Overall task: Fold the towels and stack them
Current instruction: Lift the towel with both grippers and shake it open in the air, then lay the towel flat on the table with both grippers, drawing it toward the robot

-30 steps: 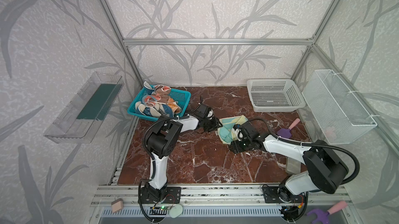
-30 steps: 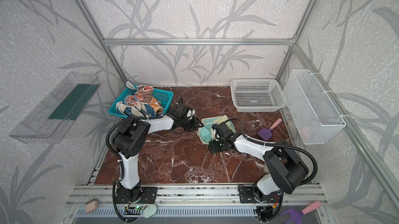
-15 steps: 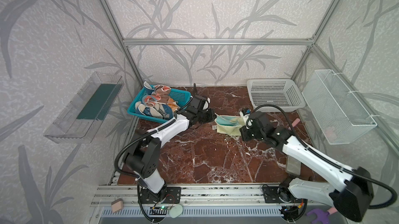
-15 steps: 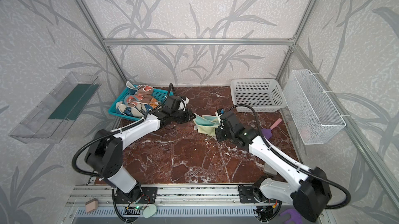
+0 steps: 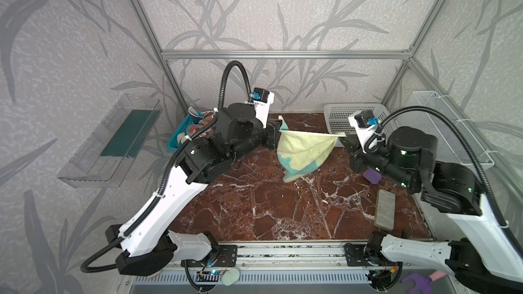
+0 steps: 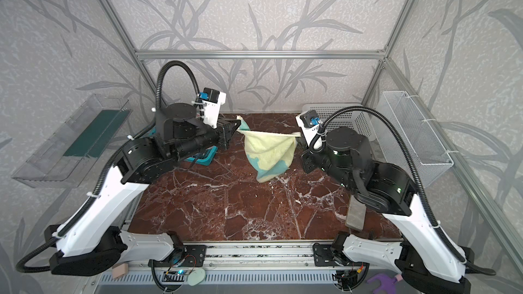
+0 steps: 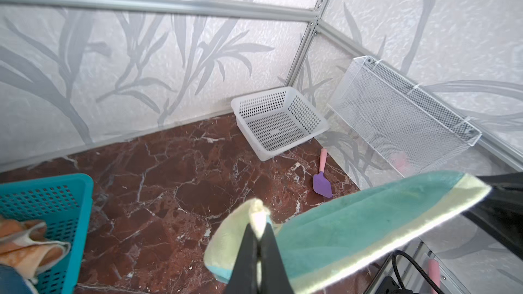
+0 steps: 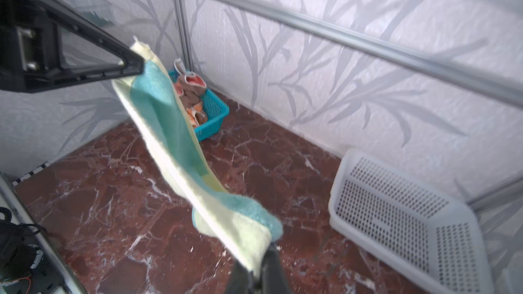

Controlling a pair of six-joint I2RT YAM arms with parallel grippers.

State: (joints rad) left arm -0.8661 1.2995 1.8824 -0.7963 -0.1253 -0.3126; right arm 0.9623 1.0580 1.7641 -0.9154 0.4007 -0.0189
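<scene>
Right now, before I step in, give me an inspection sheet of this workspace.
Surface: marble tabletop, bare in the middle.
Job's things: yellow-and-teal towel hangs stretched between both arms; other towels heaped in the teal basket.
Clutter: purple scoop, grey block, right side.
End effectors: left end effector and right end effector each shut on a towel corner.
Cables: black hoses arch over both arms, clear of the towel.
Surroundings: white basket, wire wall basket, clear wall shelf.

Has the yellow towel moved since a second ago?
Yes. The towel has risen from lying on the table and now hangs stretched between the left gripper and right gripper.
</scene>
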